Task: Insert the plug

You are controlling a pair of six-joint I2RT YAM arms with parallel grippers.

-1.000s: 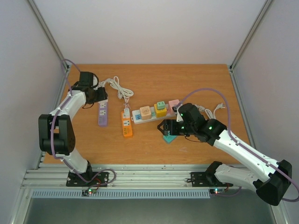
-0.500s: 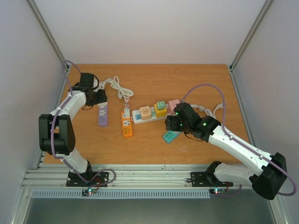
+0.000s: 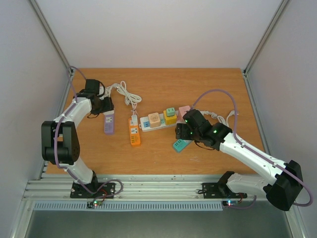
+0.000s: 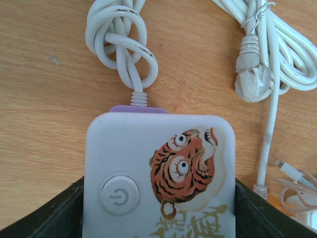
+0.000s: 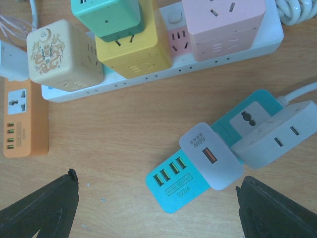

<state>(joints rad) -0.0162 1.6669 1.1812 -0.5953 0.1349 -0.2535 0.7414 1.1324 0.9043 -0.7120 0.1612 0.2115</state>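
Left wrist, left gripper (image 4: 158, 210) clamped on tiger plug adapter (image 4: 158, 163), right gripper (image 5: 156, 198) spread wide above teal strip (image 5: 171, 186)

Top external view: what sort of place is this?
Probably a robot lab test cell: wooden tabletop boxed in by white panels, two arms bolted to an aluminium rail, power strips laid out as props.

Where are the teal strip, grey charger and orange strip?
teal strip (image 5: 174, 186): right wrist view, its USB end.
grey charger (image 5: 210, 157): right wrist view, top face.
orange strip (image 5: 20, 126): right wrist view, upper face.
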